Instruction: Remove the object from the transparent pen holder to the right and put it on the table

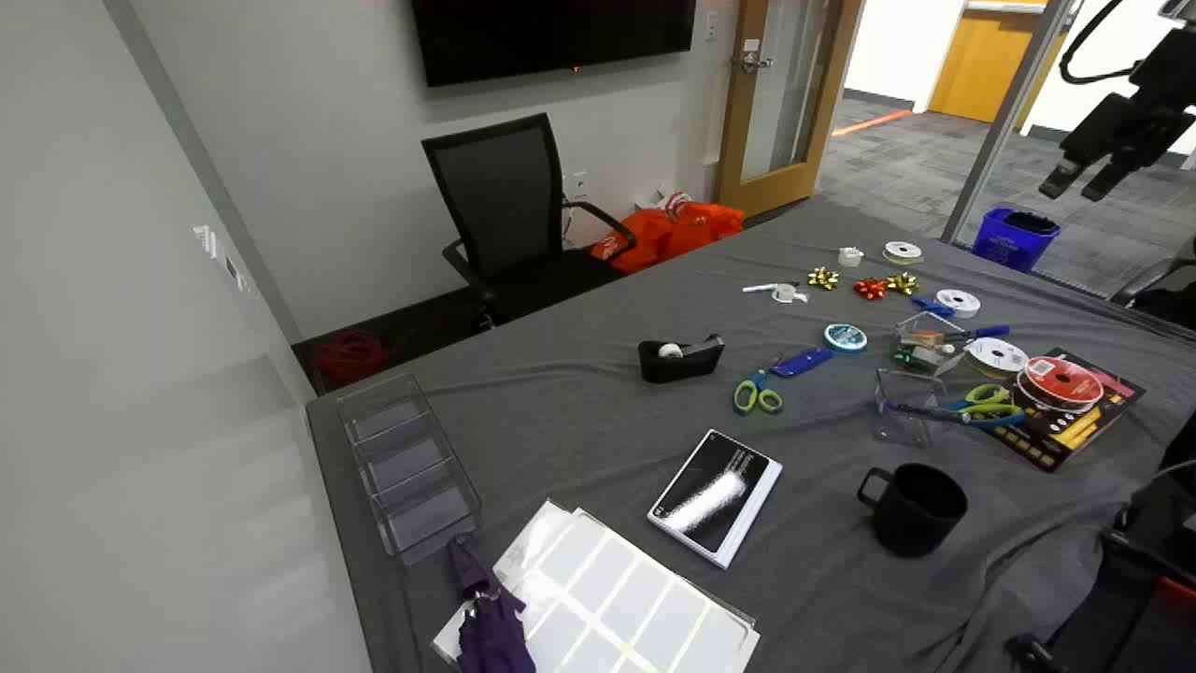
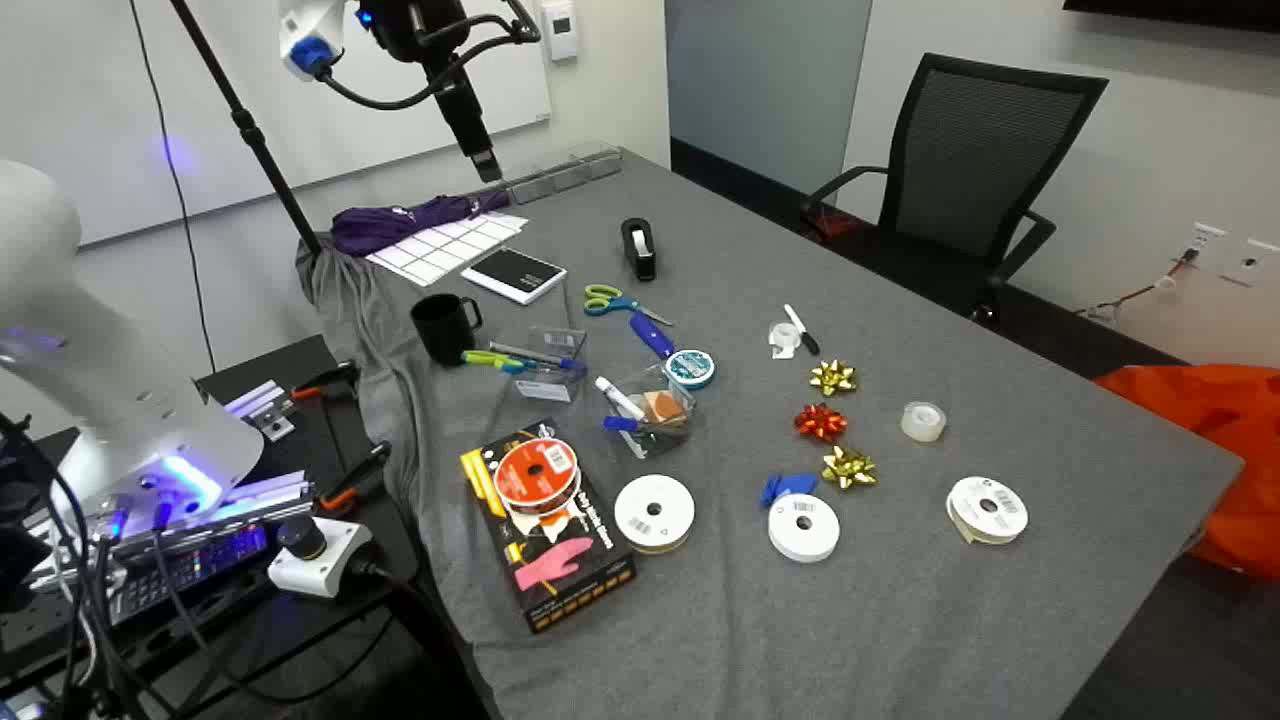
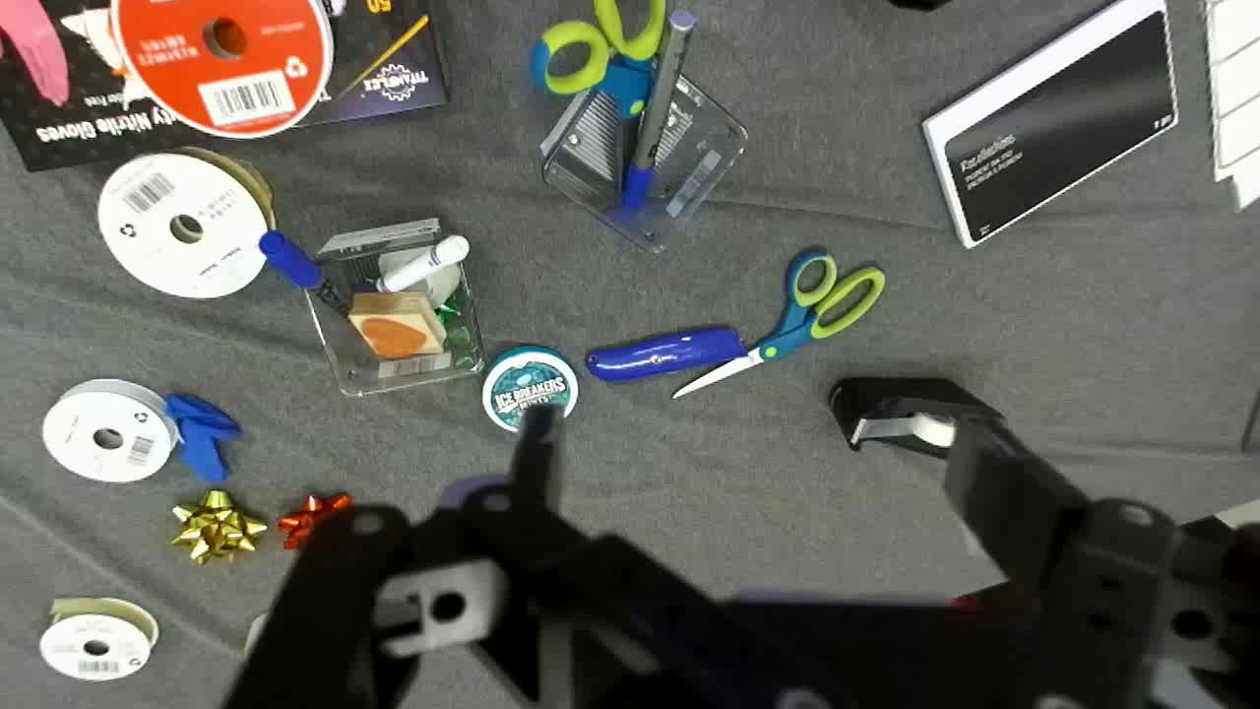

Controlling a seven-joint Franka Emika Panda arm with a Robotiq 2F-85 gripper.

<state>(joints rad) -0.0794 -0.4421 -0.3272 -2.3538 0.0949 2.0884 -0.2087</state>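
A clear plastic pen holder point(image 3: 465, 337) on the grey-clothed bench point(image 2: 850, 640) carries an orange-marked wooden block point(image 3: 397, 325), white marker point(image 3: 423, 264) and blue-capped pen point(image 3: 292, 260); another clear holder point(image 3: 711, 148), lime-and-teal scissors point(image 3: 622, 84). The black gripper point(image 1: 1074, 190) stands wide.

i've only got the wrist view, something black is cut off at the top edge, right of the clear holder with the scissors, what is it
Observer: Most likely the black mug, which stands upright on the table near that pen holder in both exterior views.
Operator: which way does its handle point
Observer: In both exterior views the handle is on the side roughly towards the flat black-topped pack.
Operator: ok and what's by the white sheet that my right edge cuts off
Observer: In an exterior view, what looks like a folded purple umbrella lies partly over the sheet.
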